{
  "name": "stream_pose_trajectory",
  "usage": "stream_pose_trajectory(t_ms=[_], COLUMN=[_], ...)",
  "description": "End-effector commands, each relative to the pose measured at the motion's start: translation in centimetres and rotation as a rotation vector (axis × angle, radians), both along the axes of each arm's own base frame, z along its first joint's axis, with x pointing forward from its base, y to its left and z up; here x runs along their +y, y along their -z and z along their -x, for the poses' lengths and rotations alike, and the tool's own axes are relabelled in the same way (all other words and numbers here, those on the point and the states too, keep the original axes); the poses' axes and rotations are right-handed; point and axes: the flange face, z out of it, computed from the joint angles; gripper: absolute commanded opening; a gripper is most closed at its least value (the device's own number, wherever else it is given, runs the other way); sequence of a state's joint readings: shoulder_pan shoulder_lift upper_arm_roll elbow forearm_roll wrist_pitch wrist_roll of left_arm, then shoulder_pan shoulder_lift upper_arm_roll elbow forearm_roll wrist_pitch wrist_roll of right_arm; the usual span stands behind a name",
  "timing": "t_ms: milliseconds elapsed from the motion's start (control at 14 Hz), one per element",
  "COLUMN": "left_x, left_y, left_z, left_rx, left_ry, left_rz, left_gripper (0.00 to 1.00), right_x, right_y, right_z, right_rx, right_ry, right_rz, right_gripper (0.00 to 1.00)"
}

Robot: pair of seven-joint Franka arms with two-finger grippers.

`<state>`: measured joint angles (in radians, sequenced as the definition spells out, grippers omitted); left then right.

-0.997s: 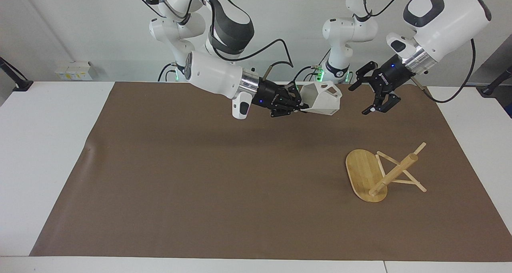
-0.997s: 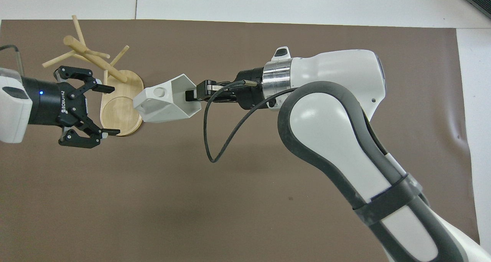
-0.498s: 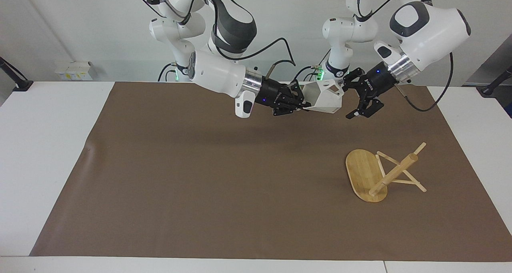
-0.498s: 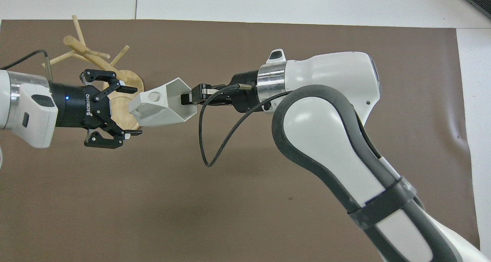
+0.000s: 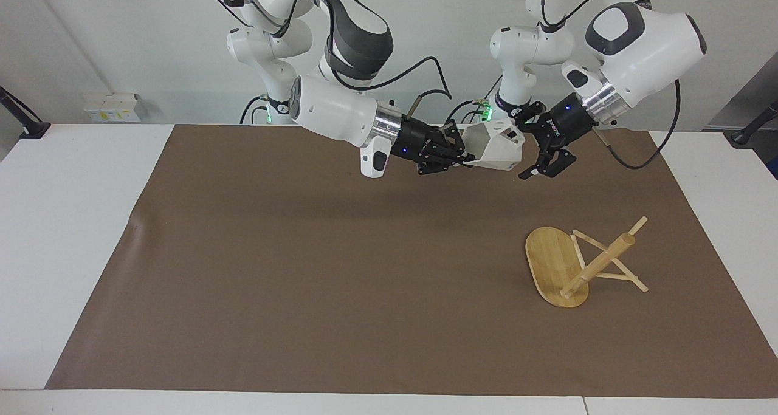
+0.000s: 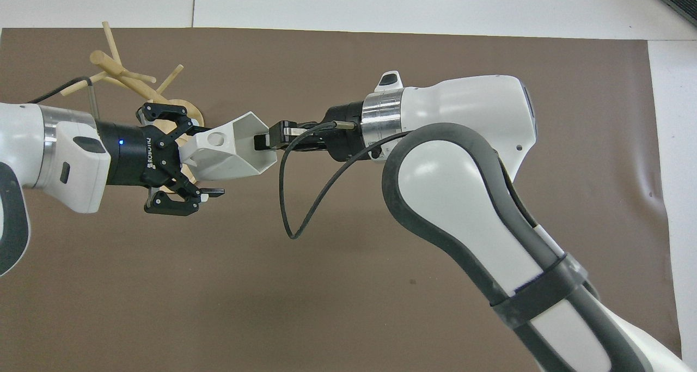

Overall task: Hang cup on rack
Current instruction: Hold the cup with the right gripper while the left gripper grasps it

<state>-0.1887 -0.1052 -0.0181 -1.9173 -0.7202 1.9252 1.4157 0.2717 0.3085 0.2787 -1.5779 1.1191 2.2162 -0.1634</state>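
Two arms meet in the air over the brown mat (image 5: 340, 269), well out from the bench (image 5: 67, 233) edge where the robots stand. In the facing view, the right gripper (image 5: 457, 154) has its jaws closed on the rim of the cup (image 5: 493, 146) and holds it lying on its side, raised above the mat. The left gripper (image 5: 527, 147) is just beside the cup, at its handle end, and its jaws are wide open; one finger is above the cup and one is below it. I cannot tell if they touch the cup. The rack (image 5: 580, 263) lies tipped over on the mat, toward the left arm's end of the bench and closer to the bench edge away from the robots, well apart from the cup.

In the overhead view, the right gripper (image 6: 267, 140) grips the cup (image 6: 231, 154) at its open mouth. The left gripper (image 6: 204, 162) has its open jaws on both sides of the cup's handle end. The rack (image 6: 117, 72) is partly covered by the left gripper.
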Motion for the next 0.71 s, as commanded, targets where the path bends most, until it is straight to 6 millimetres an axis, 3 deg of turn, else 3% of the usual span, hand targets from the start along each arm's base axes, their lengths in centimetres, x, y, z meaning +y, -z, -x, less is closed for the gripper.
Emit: stream_pose_trajectory(t_ms=[0, 214, 285, 427, 570, 641], left_x=[-0.2, 0.1, 0.0, 0.0, 0.0, 0.0], left_y=[-0.3, -1.0, -1.1, -1.3, -1.4, -1.4], left_z=[1.1, 1.5, 1.6, 1.7, 1.7, 1.7], left_rx=[0.0, 0.015, 0.021, 0.02, 0.018, 0.017], left_ry=[-0.02, -0.042, -0.045, -0.046, -0.047, -0.048], left_rz=[0.017, 0.02, 0.021, 0.02, 0.021, 0.021], left_gripper=[1.0, 1.0, 0.95, 0.71, 0.26, 0.11], right_x=[0.0, 0.0, 0.0, 0.0, 0.0, 0.0], right_y=[-0.3, -0.3, -0.2, -0.2, -0.2, -0.2], right_z=[0.2, 0.2, 0.2, 0.2, 0.2, 0.2], right_rx=[0.003, 0.004, 0.004, 0.004, 0.005, 0.005], right_ry=[0.018, 0.018, 0.018, 0.018, 0.018, 0.018], right_rz=[0.007, 0.007, 0.008, 0.008, 0.008, 0.008], right_gripper=[0.0, 0.0, 0.0, 0.0, 0.0, 0.0])
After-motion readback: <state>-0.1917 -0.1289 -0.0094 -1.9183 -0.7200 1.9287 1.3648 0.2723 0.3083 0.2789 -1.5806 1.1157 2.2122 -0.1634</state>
